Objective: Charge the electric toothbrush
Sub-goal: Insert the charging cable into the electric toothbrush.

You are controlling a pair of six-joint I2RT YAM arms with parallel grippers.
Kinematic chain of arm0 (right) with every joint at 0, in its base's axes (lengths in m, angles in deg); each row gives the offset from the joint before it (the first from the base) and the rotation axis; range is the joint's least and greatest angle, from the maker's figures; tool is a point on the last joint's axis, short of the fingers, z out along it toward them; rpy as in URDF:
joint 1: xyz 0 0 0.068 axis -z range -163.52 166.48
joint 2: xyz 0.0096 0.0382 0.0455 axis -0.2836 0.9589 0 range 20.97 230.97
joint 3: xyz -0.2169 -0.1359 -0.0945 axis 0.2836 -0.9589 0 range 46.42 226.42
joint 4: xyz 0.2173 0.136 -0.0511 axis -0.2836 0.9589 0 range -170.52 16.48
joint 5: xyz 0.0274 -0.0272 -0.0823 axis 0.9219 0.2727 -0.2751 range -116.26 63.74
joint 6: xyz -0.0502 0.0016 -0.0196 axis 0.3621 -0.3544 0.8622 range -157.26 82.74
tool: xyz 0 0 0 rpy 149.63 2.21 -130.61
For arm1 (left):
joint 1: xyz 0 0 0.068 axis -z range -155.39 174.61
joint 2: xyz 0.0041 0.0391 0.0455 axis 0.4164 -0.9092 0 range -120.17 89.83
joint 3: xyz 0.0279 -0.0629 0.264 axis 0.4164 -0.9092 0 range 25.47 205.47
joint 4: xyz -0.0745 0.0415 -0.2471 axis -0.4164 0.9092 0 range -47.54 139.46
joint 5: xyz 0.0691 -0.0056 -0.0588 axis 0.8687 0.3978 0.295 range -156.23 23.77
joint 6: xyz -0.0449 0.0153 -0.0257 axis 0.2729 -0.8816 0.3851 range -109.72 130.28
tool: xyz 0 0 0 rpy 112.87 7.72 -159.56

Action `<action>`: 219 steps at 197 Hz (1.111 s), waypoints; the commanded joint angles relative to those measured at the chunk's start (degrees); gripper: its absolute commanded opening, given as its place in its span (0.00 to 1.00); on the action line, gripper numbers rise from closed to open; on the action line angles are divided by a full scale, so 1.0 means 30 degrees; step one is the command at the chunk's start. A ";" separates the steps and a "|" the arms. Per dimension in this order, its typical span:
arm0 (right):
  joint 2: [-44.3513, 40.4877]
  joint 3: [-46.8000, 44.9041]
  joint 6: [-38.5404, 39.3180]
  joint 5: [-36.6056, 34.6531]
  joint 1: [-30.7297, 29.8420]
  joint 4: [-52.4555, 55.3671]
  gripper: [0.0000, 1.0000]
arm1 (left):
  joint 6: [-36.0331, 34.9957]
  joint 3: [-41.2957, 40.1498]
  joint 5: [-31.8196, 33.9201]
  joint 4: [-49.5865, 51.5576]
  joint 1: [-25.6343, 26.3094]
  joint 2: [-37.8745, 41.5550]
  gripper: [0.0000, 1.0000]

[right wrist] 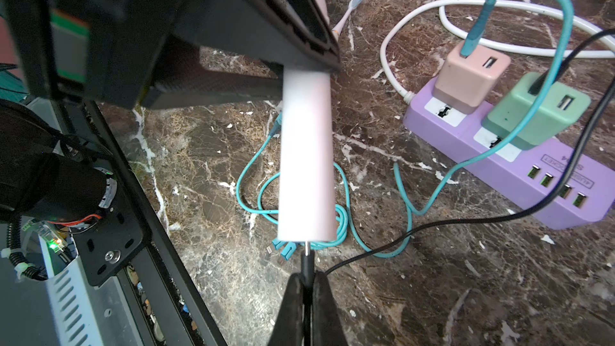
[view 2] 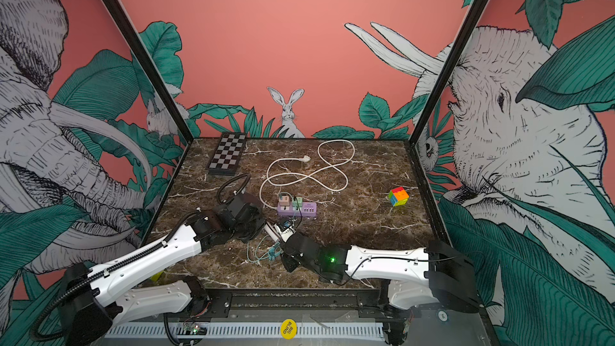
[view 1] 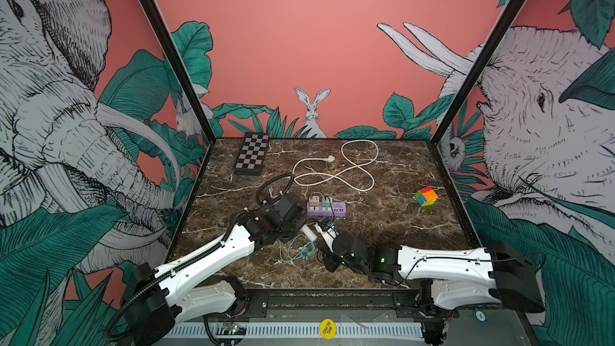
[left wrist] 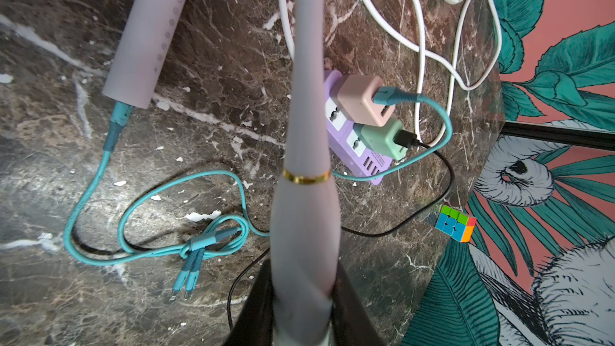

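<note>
Left tool point(left wrist: 304, 301) clasped the toothbrush point(right wrist: 306, 161); right tool point(right wrist: 307, 297) pinched the black plug point(right wrist: 307, 262) tight, toothbrush base just ahead of its tips.

Jungle-mural walls point(view 1: 299, 44), dark marble tabletop point(view 1: 382, 231)

This is a robot test booth, not a home; a small stone-look table point(view 1: 399, 244) sits inside walls point(view 1: 299, 28) with pictures of elephants, a rabbit and big leaves, held by black posts point(view 1: 165, 38). A white left arm point(view 1: 206, 254) and right arm point(view 1: 442, 261) sit on a black rail point(view 1: 332, 301) in front; a little board point(view 1: 231, 327) with a green light sits below
</note>
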State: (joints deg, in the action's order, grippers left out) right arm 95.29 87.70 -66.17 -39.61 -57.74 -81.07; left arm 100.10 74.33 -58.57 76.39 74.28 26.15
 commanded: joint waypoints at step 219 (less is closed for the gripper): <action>0.1484 0.3906 0.2296 -0.1685 0.0689 -0.0441 0.00 | 0.0257 -0.0236 -0.0870 -0.0585 0.0544 -0.0012 0.00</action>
State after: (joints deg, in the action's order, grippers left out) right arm 99.58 96.20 -59.96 -41.29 -56.47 -70.78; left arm 99.81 74.15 -57.48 74.01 73.71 25.15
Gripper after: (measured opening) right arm 0.052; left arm 0.249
